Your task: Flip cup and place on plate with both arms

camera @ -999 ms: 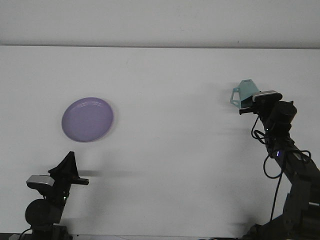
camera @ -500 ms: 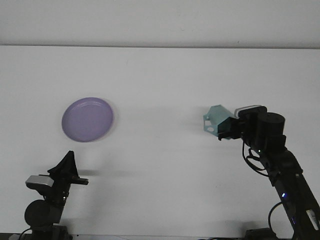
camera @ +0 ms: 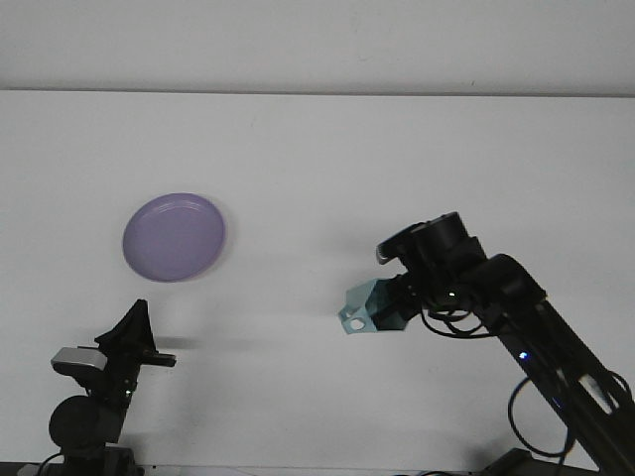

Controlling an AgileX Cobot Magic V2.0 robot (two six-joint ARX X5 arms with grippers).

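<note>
A teal cup [camera: 369, 307] with a small handle hangs tilted above the white table [camera: 317, 149], right of centre. My right gripper [camera: 390, 306] is shut on the cup, and the black right arm reaches in from the lower right. A purple plate [camera: 174, 236] lies flat at the left of the table. My left gripper [camera: 133, 328] stays low at the bottom left, just below the plate, pointing up with its fingers together and nothing in it.
The table's far edge [camera: 317, 92] meets a pale wall. Cables hang along the right arm [camera: 541, 332]. Bare white table surface lies between the plate and the cup.
My right arm has swung the cup from the far right toward the centre, closer to the front. The cup has tipped over as it moved. The left arm has stayed put.
</note>
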